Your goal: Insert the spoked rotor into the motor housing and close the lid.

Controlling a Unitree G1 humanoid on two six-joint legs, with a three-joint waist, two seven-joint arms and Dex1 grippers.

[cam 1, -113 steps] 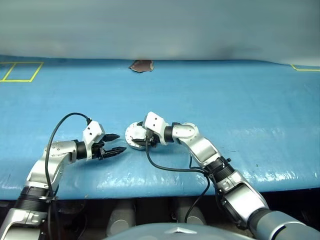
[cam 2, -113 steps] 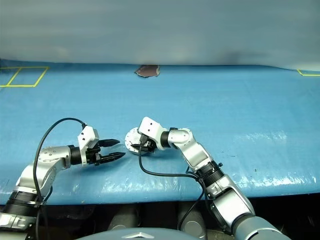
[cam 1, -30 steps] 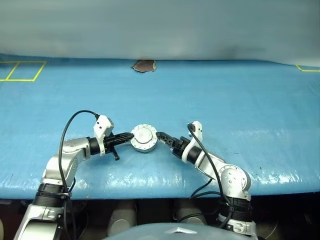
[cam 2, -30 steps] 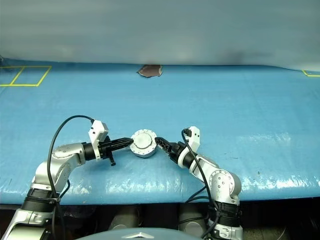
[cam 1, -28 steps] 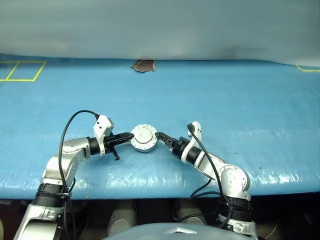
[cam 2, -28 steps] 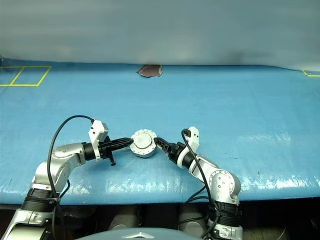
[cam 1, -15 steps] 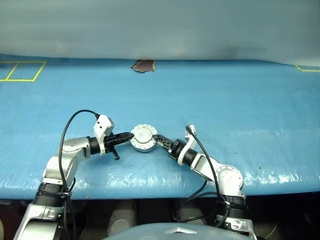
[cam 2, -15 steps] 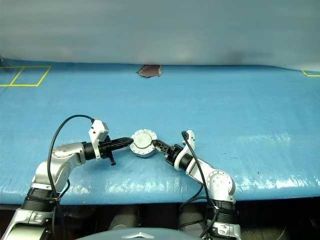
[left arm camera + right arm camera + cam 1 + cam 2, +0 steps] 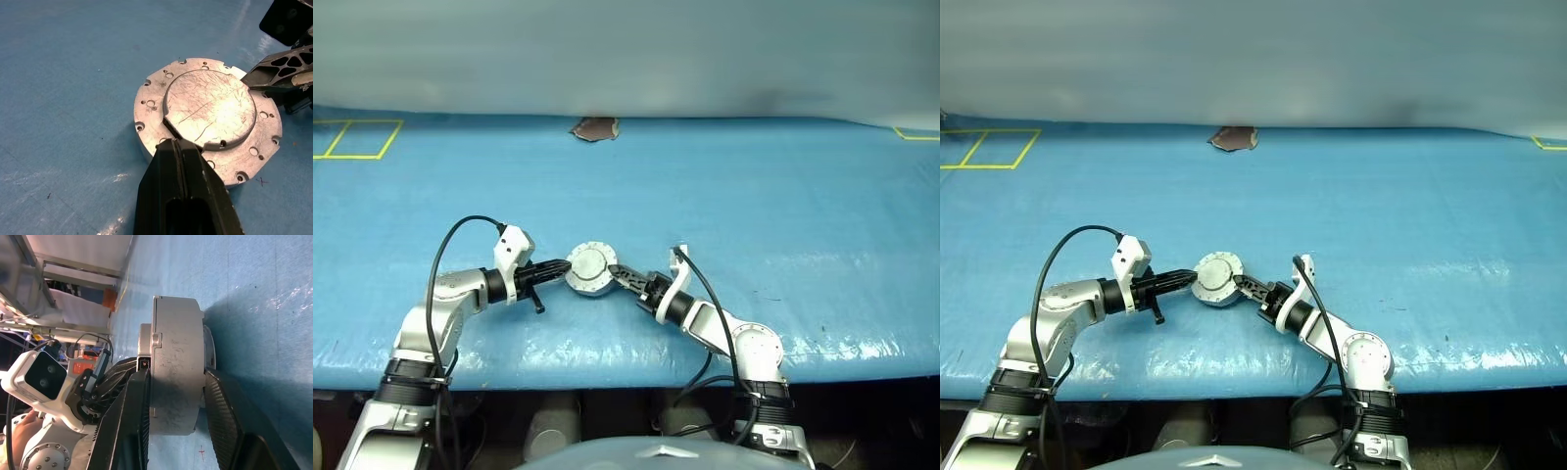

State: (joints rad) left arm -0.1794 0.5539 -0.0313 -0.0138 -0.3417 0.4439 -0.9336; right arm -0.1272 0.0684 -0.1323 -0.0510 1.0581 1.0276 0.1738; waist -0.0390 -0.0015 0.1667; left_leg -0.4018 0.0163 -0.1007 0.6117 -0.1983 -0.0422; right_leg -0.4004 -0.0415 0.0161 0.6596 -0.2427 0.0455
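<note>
The motor housing (image 9: 589,269) lies mid-table as a round silver puck, with the lid (image 9: 210,107) folded down flat on it, plain scratched face outward. The spoked rotor is hidden from view. My left gripper (image 9: 563,267) is shut, and its joined tips (image 9: 175,143) rest against the lid's stepped rim on the housing's left side. From the right, my right gripper (image 9: 612,272) clamps the housing (image 9: 176,396) across its thickness, one finger (image 9: 134,401) on the lid face and the other finger (image 9: 222,416) under the base. The puck sits slightly tipped.
The blue table cover (image 9: 783,215) stretches wide around the work. A brown patch (image 9: 593,128) lies at the far edge, yellow tape squares (image 9: 357,139) mark the far left, and a yellow corner (image 9: 915,133) the far right. The table's front edge runs close below both arms.
My right gripper turned at the housing and its fingers closed across it. The housing shifted a little right and tipped. The left gripper closed and shifted a little.
</note>
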